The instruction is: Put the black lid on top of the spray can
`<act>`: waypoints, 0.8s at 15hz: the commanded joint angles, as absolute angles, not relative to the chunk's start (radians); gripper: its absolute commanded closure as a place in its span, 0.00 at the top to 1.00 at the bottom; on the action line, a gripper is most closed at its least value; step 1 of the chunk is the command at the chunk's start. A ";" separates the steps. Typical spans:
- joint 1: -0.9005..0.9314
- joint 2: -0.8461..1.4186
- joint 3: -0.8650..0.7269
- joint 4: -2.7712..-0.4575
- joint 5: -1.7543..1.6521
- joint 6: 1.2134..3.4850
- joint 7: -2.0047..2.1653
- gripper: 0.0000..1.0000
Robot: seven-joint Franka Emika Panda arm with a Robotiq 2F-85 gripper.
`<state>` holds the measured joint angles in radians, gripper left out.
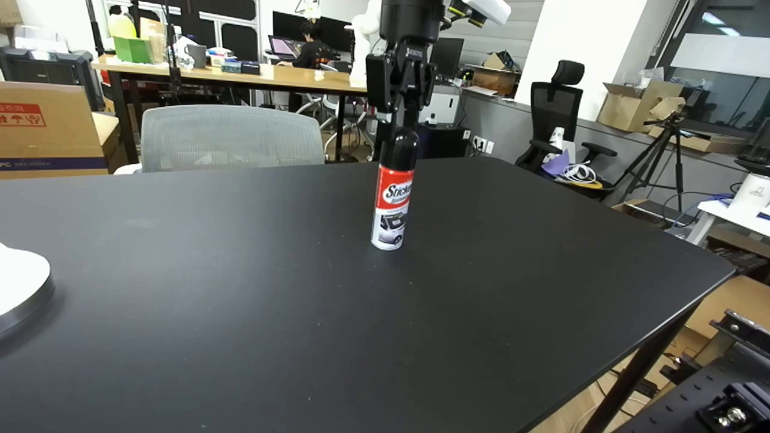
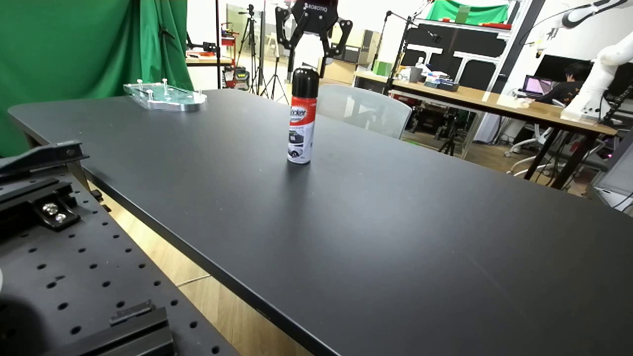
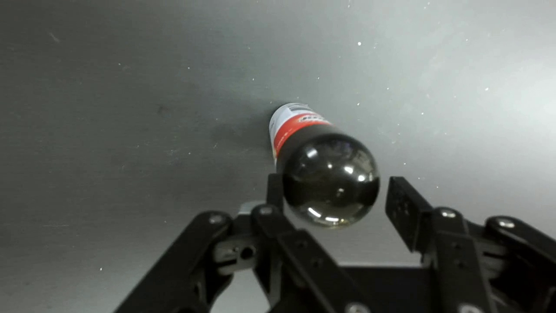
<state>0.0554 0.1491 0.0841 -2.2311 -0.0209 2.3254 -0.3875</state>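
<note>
The spray can (image 1: 392,207) stands upright on the dark table, white with a red band and dark lettering. It also shows in an exterior view (image 2: 301,131) and in the wrist view (image 3: 292,126). The glossy black round-topped lid (image 1: 402,148) sits on the can's top, meeting the red band; it shows in an exterior view (image 2: 305,83) and in the wrist view (image 3: 332,178). My gripper (image 3: 335,188) is open, with its fingers at the sides of the lid. The left finger in the wrist view is close to the lid, touching or not I cannot tell; a gap shows at the right finger.
The dark table (image 2: 371,247) carries a clear plate with metal posts (image 2: 165,96) at its far end. A white round-edged object (image 1: 21,282) is at the table's left in an exterior view. A grey mesh chair (image 1: 231,138) stands behind the table.
</note>
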 commanded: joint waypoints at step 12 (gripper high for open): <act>0.068 0.060 0.086 -2.266 -0.107 2.293 -0.351 1.00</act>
